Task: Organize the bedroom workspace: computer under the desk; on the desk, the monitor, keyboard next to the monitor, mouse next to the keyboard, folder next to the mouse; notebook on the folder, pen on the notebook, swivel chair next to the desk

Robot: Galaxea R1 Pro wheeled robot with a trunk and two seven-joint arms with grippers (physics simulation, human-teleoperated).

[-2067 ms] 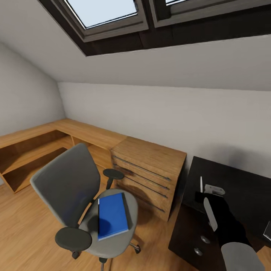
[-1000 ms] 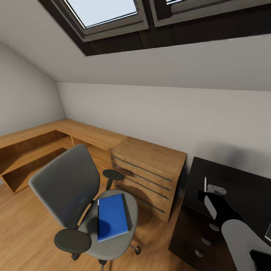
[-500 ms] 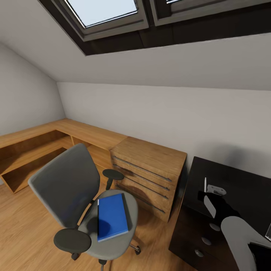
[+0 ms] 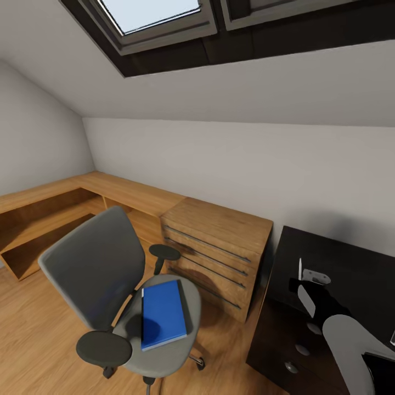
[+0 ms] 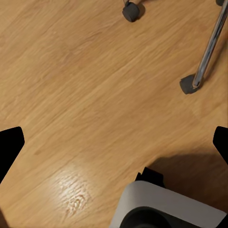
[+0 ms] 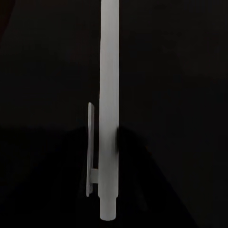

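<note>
Looking down from the head camera, I see the grey swivel chair with black armrests (image 4: 104, 285) at lower left of the frame, standing on the light wooden plank floor (image 4: 33, 340). The bright blue rectangular folder (image 4: 162, 314) lies flat on its grey seat, toward the seat's right side. Just right of the chair, at centre frame, sits the light oak chest of drawers (image 4: 219, 249) against the white wall, and a long oak bench of open shelves (image 4: 49, 211) runs off to the left edge. Skylight windows with dark frames (image 4: 153, 16) fill the top.

At lower right lies the glossy black desk top (image 4: 351, 263). My right gripper (image 4: 305, 284) hovers over it near the desk's left edge, closed on the thin silvery-white pen (image 4: 299, 270), which stands nearly upright out of the black fingers. In the right wrist picture the pen (image 6: 108, 109) runs straight along the middle against the black surface, pinched between the dark pads.

In the left wrist picture my left gripper (image 5: 116, 147) hangs over bare floor, its two black fingertips (image 5: 10, 145) spread wide at opposite edges, holding nothing; a chrome chair leg with caster (image 5: 202, 66) shows at upper right.
</note>
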